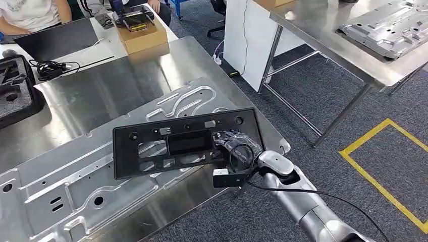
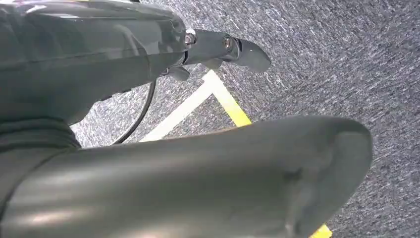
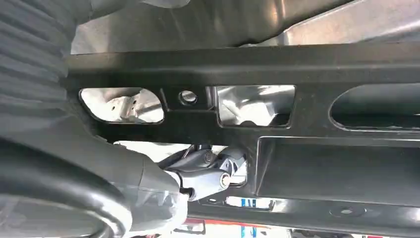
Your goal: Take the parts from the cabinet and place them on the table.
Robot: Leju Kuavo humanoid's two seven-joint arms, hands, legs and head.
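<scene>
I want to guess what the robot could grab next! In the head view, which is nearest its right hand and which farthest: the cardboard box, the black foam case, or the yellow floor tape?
From the right hand, which holds the black panel:
1. Cardboard box, on the table's far side.
2. Yellow floor tape, on the carpet to the right; too close to the box to call.
3. Black foam case, far left, farthest.

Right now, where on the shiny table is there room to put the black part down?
Bare steel shows on the table between the cardboard box, the black foam case and the big metal panel. The front is crowded: the right hand holds the black part over that panel.
</scene>
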